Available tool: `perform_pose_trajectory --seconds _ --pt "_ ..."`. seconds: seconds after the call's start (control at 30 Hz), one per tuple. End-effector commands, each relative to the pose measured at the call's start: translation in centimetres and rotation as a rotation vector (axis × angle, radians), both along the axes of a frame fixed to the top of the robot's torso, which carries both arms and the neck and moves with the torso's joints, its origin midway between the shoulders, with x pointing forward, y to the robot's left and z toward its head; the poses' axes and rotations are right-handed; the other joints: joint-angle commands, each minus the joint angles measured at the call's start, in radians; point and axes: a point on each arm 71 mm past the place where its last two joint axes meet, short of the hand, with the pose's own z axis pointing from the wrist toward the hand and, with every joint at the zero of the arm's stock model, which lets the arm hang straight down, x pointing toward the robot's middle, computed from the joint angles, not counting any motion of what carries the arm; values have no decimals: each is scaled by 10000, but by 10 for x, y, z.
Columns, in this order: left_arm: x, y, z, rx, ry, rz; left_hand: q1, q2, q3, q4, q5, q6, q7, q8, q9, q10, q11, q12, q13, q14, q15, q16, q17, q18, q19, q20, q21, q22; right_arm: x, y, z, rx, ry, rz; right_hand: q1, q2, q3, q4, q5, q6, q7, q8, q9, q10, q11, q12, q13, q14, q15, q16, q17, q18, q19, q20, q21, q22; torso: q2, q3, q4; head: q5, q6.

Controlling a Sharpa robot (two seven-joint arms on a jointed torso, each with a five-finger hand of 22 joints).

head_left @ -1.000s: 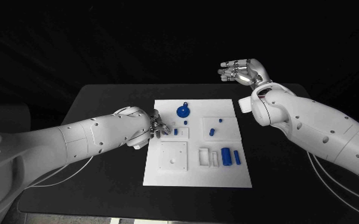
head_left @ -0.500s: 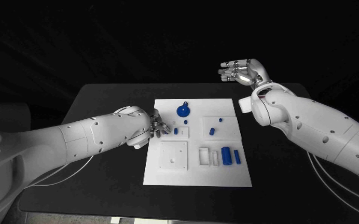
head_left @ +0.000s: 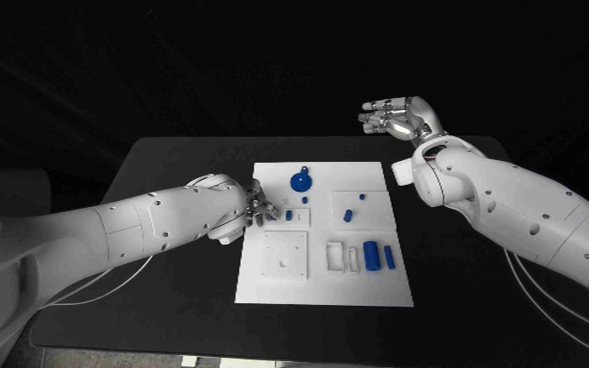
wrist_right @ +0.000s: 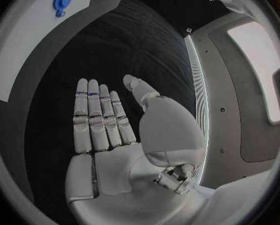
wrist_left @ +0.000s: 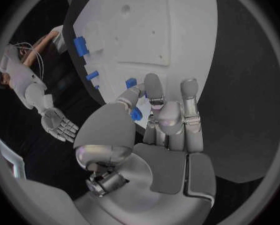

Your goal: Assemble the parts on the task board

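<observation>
Small blue part [wrist_left: 136,114] at left hand [head_left: 254,209] fingertips (board's left edge)

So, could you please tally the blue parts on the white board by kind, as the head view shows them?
Round blue disc: 1
Blue cylinders, lying side by side: 2
Small blue pieces: 5
Total: 8
</observation>
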Motion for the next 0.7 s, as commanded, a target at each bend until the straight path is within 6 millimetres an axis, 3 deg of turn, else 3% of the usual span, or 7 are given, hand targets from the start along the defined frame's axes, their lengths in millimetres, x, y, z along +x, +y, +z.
perform_pose_trajectory --seconds 0.03,0.7 --pt "-8 -5 -10 156 605 -300 38 154 498 -524 14 1180 -1132 23 4 223 -264 29 15 28 -64 45 2 48 -19 75 59 184 0 2 0 -11 -22 182 -95 -12 66 2 65 -4 0 26 -5 -49 -17 -35 -14 -75 20 -27 -16 47 -21 21 -68 -9 2 1 -2 -3 -7" --pt "-7 -5 -10 246 613 -353 50 154 492 -548 12 1175 -1130 24 -16 223 -267 19 31 28 -65 41 -2 61 -26 83 70 182 0 2 -1 -10 -5 183 -95 -12 66 2 65 -4 0 26 -5 -49 -17 -35 -14 -75 20 -27 -16 47 -21 21 -68 -9 2 8 0 3 -7"
